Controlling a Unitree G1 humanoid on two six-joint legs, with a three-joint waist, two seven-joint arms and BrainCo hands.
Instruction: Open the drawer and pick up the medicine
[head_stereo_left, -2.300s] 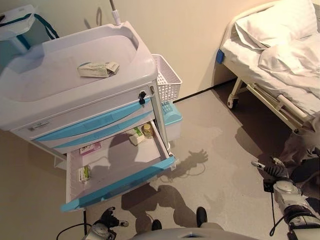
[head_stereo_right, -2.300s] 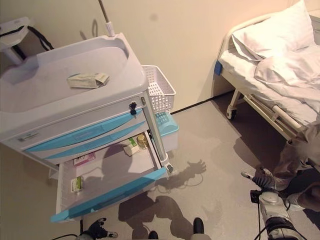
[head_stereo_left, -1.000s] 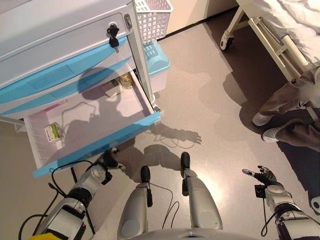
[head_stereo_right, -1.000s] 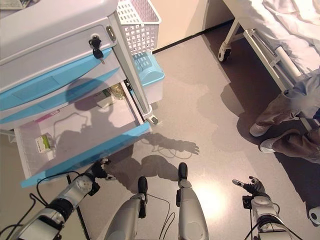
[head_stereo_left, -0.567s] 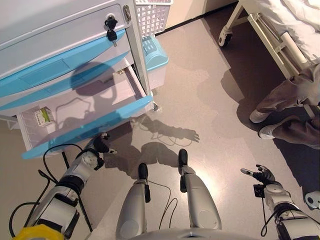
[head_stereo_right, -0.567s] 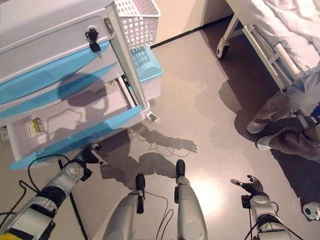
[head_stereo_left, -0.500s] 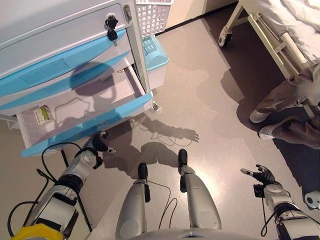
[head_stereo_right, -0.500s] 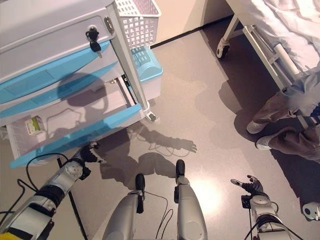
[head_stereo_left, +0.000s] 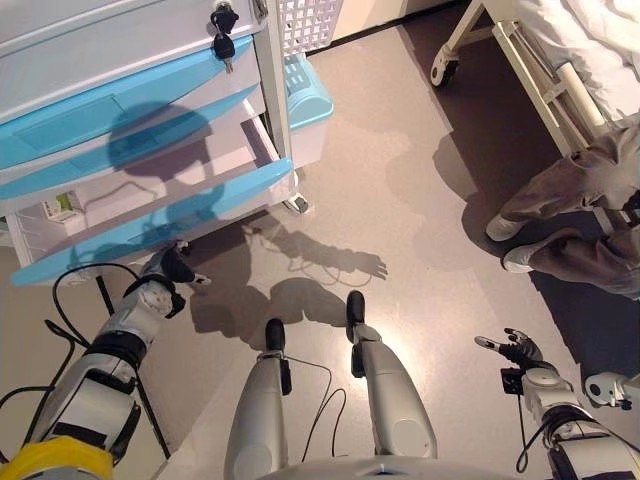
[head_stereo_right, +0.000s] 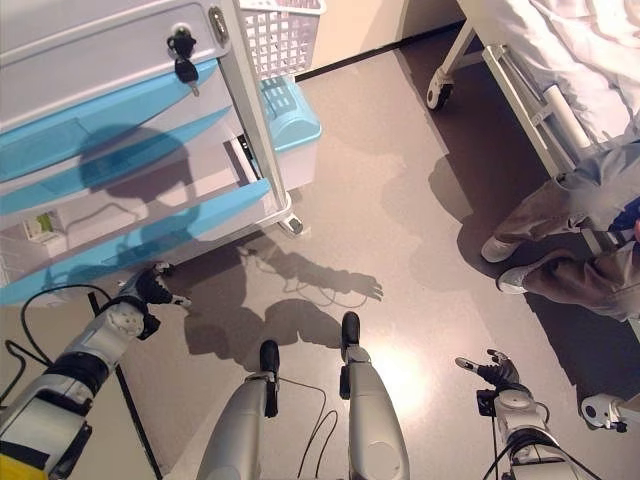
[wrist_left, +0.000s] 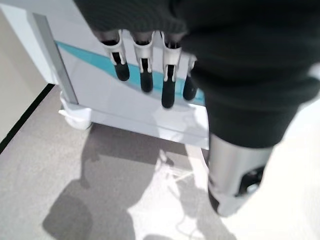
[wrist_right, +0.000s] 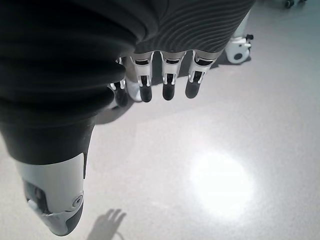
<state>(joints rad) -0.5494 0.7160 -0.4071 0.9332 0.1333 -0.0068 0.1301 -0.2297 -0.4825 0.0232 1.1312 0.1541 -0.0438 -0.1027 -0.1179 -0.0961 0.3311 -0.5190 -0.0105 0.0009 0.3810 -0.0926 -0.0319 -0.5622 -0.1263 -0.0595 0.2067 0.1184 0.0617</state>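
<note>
The cart's third drawer (head_stereo_left: 150, 222) down with its blue front stands part way out. A small green and white medicine box (head_stereo_left: 62, 205) lies in its left end and also shows in the right eye view (head_stereo_right: 42, 222). My left hand (head_stereo_left: 170, 268) is just below and in front of the drawer front, with its fingers (wrist_left: 145, 70) straight and empty; I cannot tell if it touches the front. My right hand (head_stereo_left: 512, 348) hangs low at the right over the floor, its fingers (wrist_right: 167, 82) relaxed and empty.
Two shut blue-fronted drawers (head_stereo_left: 110, 100) sit above the open one, with keys (head_stereo_left: 222, 25) in a lock. A white basket (head_stereo_left: 315, 15) and a blue bin (head_stereo_left: 305, 100) hang on the cart's right side. A bed (head_stereo_left: 540, 60) and a person's legs (head_stereo_left: 570, 200) are at the right.
The camera has tilted down. The drawer front now stands nearer the cart and the drawers above hide the bottle at the back. My left hand has moved toward the cart with it.
</note>
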